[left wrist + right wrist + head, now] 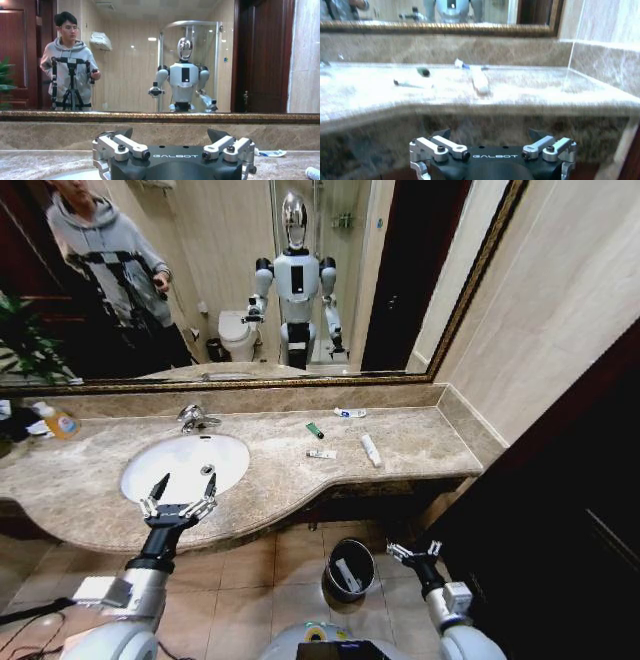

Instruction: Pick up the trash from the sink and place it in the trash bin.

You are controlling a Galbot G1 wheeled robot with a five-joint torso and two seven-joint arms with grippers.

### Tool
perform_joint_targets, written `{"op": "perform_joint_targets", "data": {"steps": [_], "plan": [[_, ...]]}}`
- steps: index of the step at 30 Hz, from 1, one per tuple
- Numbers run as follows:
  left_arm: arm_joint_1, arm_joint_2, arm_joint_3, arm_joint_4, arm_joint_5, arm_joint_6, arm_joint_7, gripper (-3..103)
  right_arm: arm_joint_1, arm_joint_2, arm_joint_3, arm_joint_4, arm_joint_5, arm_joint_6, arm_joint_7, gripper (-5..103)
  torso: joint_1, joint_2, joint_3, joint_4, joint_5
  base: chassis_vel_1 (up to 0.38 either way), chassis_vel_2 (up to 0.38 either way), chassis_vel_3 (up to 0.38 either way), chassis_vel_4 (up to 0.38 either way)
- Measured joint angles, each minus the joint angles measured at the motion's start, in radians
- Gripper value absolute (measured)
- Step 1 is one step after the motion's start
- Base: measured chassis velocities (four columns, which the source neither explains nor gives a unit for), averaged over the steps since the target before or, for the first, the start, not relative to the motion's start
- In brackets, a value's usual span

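Your left gripper (178, 499) hangs spread at the sink's (140, 465) front rim; your right gripper (414, 552), fingers apart, sits beside the trash bin (350, 570).

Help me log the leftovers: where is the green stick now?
In the head view, the green stick lies on the counter right of the sink, near the back wall, just behind a small sachet.
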Motion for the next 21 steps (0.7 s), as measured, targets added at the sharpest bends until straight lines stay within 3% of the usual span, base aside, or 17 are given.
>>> {"op": "perform_joint_targets", "data": {"steps": [11,14,21], "plan": [[0.000,0.000,0.000,0.000,0.000,0.000,0.000,100,0.088,-0.013,-0.029,0.079,0.002,-0.044,-0.024,100,0.000,0.000,0.000,-0.0001,-0.0001,0.000,0.000,0.000,0.000],[0.000,0.000,0.000,0.000,0.000,0.000,0.000,100,0.259,-0.061,-0.055,-0.008,0.023,-0.087,-0.075,100,0.000,0.000,0.000,0.0002,0.0001,0.000,0.000,0.000,0.000],[0.000,0.000,0.000,0.000,0.000,0.000,0.000,100,0.445,-0.114,-0.106,-0.167,0.033,-0.094,-0.100,100,0.000,0.000,0.000,0.0000,0.0001,0.000,0.000,0.000,0.000]]}}
